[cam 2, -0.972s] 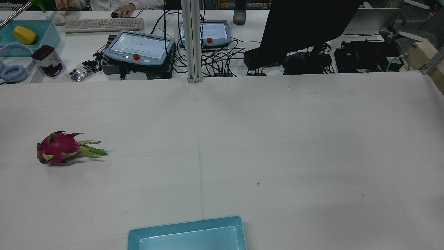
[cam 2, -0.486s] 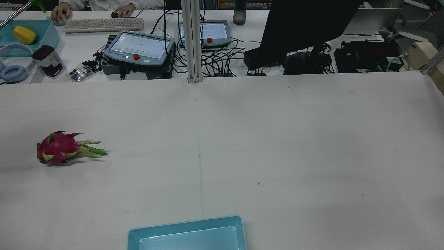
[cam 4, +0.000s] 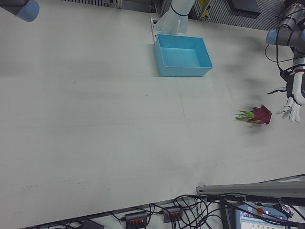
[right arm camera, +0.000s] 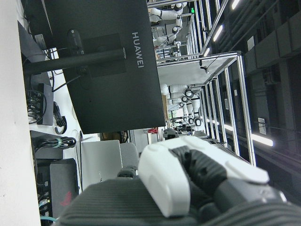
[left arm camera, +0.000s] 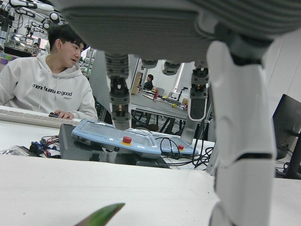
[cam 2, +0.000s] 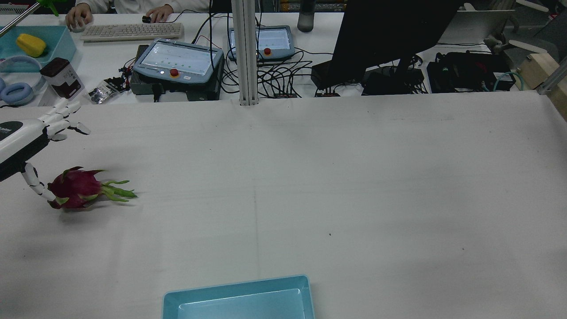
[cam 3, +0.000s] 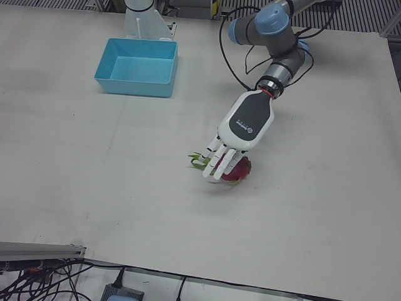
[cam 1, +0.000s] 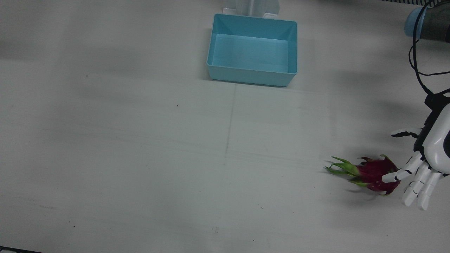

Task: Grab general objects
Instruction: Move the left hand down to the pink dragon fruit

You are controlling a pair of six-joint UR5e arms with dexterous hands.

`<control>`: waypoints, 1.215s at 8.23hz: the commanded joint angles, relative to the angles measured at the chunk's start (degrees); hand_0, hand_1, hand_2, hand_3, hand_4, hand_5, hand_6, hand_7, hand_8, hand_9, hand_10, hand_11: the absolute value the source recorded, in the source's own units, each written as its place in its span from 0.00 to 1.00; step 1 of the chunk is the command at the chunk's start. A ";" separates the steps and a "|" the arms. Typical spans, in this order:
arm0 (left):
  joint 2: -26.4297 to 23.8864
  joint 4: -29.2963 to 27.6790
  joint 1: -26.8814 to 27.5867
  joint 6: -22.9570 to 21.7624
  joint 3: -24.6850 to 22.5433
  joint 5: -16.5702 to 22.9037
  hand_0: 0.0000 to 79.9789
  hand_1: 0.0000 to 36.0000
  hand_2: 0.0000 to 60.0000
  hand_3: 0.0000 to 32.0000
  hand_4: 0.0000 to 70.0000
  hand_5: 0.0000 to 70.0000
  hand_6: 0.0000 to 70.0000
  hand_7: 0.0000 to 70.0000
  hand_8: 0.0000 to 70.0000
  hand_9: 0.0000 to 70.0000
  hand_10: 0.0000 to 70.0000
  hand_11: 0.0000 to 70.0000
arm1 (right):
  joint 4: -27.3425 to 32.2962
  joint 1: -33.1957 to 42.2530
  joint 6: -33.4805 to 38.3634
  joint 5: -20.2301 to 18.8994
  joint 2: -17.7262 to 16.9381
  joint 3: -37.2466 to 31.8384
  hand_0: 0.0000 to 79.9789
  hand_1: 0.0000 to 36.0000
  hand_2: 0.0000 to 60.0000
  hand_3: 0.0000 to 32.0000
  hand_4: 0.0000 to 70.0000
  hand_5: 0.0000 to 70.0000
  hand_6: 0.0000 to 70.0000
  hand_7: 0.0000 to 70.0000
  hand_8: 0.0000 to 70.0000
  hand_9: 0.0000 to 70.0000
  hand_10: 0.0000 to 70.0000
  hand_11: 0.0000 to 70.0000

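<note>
Left hand [cam 3: 233,145] spread over fruit [cam 1: 375,171] near table [cam 1: 140,140] edge; best centred over body, clear of leaves, before closing.

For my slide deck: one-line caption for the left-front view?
Left robot hand open above a dragon fruit; blue bin waits nearby.

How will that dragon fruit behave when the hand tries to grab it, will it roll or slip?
The dragon fruit looks rounded and lies on its side on the bare table, so a nudge from the open left hand could roll it. Its leafy green tips look floppy, a poor grip point. The scaled skin probably offers some hold.
</note>
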 commanded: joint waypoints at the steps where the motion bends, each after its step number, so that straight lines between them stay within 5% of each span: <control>1: -3.34 2.44 3.74 0.72 6.98 -4.92 0.66 0.46 0.00 0.98 0.04 0.00 0.00 0.00 0.00 0.00 0.00 0.00 | 0.00 0.00 0.00 0.00 0.00 0.00 0.00 0.00 0.00 0.00 0.00 0.00 0.00 0.00 0.00 0.00 0.00 0.00; 10: -4.84 4.38 9.18 3.19 15.08 -10.12 0.65 0.44 0.00 1.00 0.00 0.00 0.00 0.00 0.00 0.00 0.00 0.00 | 0.00 0.00 0.00 0.00 0.00 0.00 0.00 0.00 0.00 0.00 0.00 0.00 0.00 0.00 0.00 0.00 0.00 0.00</control>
